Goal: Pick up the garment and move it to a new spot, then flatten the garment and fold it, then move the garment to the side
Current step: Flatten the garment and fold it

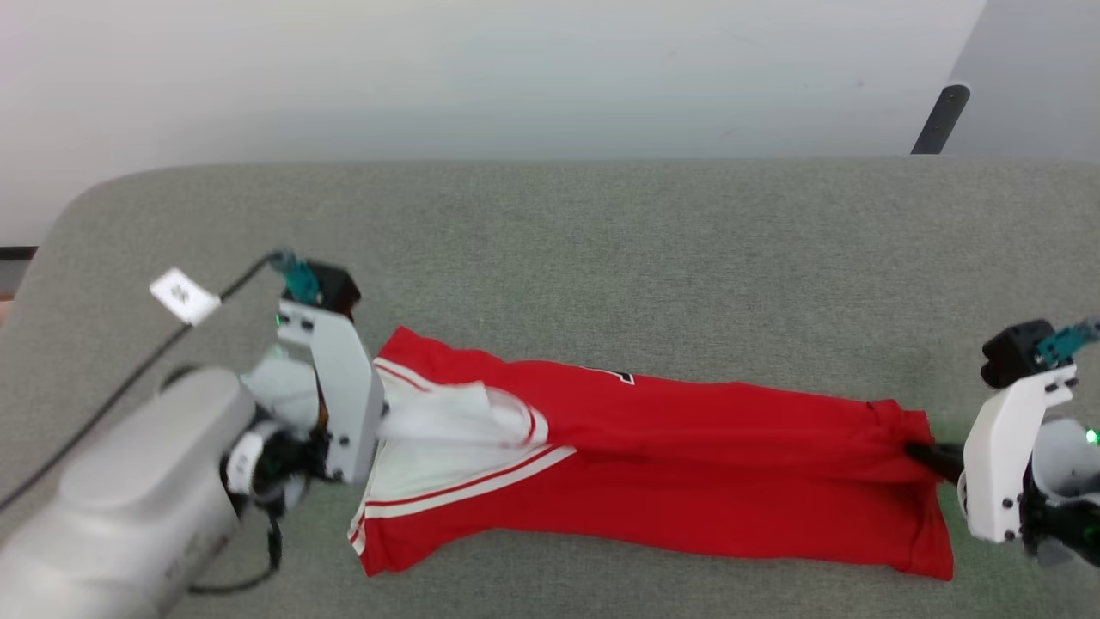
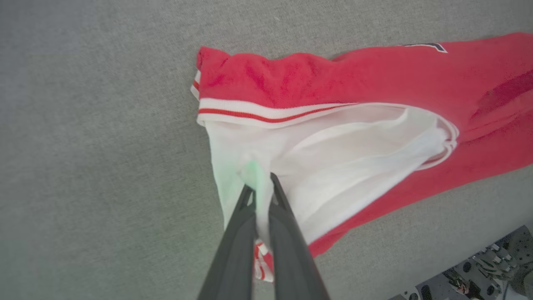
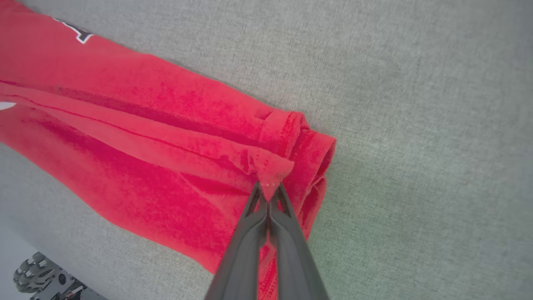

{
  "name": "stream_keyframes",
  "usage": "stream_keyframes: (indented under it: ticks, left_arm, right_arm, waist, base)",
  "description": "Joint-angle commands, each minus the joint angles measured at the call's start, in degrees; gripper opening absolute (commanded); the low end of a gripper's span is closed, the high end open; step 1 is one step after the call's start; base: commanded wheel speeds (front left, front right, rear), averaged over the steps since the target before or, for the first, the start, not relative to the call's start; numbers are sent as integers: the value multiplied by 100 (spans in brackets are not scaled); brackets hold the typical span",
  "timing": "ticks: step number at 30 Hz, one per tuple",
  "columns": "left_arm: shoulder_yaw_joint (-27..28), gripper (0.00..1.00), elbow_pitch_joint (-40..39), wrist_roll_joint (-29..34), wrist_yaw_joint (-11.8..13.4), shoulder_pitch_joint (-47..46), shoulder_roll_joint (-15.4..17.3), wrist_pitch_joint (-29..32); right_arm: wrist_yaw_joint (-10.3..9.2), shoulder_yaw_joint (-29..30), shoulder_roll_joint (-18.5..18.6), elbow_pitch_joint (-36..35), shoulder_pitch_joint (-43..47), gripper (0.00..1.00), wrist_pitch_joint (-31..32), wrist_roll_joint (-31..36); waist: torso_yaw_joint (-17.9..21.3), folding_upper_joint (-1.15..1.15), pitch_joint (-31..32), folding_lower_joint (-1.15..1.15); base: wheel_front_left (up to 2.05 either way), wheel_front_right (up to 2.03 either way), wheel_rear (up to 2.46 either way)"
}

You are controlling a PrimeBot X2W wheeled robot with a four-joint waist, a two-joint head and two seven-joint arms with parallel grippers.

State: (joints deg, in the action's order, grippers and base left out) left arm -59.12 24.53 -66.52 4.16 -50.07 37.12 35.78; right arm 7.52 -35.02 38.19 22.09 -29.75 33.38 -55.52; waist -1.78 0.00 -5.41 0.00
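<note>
Left hand and right hand each pinch closed on opposite ends of the garment, soft, light, limp cloth probably best gripped at its edges.

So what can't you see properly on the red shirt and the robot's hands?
- Head view: the garment's print is folded under red cloth; one corner peeks out, too little to read.
- Head view: the left gripper's fingertips hide behind its own white bracket.
- Head view: the right gripper's arm is cut off by the right edge.
</note>
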Motion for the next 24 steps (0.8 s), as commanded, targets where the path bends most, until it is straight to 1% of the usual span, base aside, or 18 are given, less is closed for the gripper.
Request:
stream_keyframes:
  ticks: [1, 4, 8, 9, 10, 11, 12, 13, 14, 15, 16, 17, 18, 19, 22, 23, 24]
  left_arm:
    - [-15, 0, -115, -90, 93, 216, 28, 29]
    - [-39, 0, -173, -194, 193, 426, 20, 57]
    - [-56, 0, -31, -314, 189, 594, -52, 74]
    - [-60, 0, 22, -316, 162, 598, -66, 65]
    - [-65, 0, 86, -318, 136, 598, -89, 55]
    - [-75, 0, 130, -317, 89, 592, -113, 47]
    - [-75, 13, 181, -308, 56, 563, -146, 29]
    - [-68, 33, 235, -312, 27, 528, -174, 15]
    - [-81, 51, 279, -312, -35, 490, -198, 45]
    - [-92, 65, 325, -296, -59, 451, -221, 54]
    - [-105, 77, 362, -260, -88, 404, -242, 61]
    - [-115, 84, 410, -266, -114, 387, -268, 90]
    - [-115, 84, 410, -266, -114, 387, -268, 90]
    - [-131, 86, 437, -258, -128, 372, -299, 98]
    - [-149, 98, 509, -250, -190, 331, -353, 107]
    - [-117, 100, 525, -293, -217, 342, -371, 77]
    - [-109, 100, 539, -309, -222, 361, -373, 68]
  right_arm:
    - [-6, 122, -79, 24, 168, 0, 41, 71]
    - [-6, 236, -181, 41, 339, 0, 82, 153]
    - [-6, 332, -338, 50, 451, 0, 155, 260]
    - [-6, 358, -370, 52, 468, 5, 180, 287]
    - [-6, 391, -402, 61, 488, 22, 211, 311]
    - [-6, 425, -422, 65, 493, 43, 262, 330]
    - [-6, 449, -432, 53, 481, 90, 307, 361]
    - [-6, 497, -446, 27, 469, 100, 346, 389]
    - [-6, 548, -456, 19, 475, 100, 388, 413]
    - [-6, 588, -457, 16, 493, 100, 438, 463]
    - [-6, 621, -461, -36, 499, 100, 464, 502]
    - [-6, 681, -488, -75, 508, 100, 478, 511]
    - [-6, 681, -488, -75, 508, 100, 478, 511]
    - [-6, 724, -509, -99, 532, 100, 519, 523]
    - [-6, 889, -547, -234, 600, 100, 594, 603]
    - [-6, 959, -585, -276, 636, 100, 633, 613]
    - [-6, 1021, -611, -337, 678, 100, 656, 642]
  waist:
    - [24, 0, 2, 0]
    - [50, 0, 21, 0]
    - [99, 0, 50, 0]
    - [109, 0, 57, 0]
    - [118, 0, 74, 0]
    - [124, 0, 87, 0]
    - [128, 0, 110, 0]
    - [128, 0, 130, 0]
    - [123, 0, 157, 0]
    - [117, 0, 188, 0]
    - [111, 0, 220, 0]
    - [108, 0, 257, 0]
    - [108, 0, 257, 0]
    - [106, 0, 295, 0]
    - [103, 0, 416, 0]
    - [101, 0, 465, 0]
    - [96, 0, 513, 0]
  base:
    - [0, 0, 0]
    - [0, 0, 0]
    - [0, 0, 0]
    - [0, 0, 0]
    - [0, 0, 0]
    - [0, 0, 0]
    - [0, 0, 0]
    - [0, 0, 0]
    - [0, 0, 0]
    - [0, 0, 0]
    - [0, 0, 0]
    - [0, 0, 0]
    - [0, 0, 0]
    - [0, 0, 0]
    - [0, 0, 0]
    - [0, 0, 0]
    - [0, 0, 0]
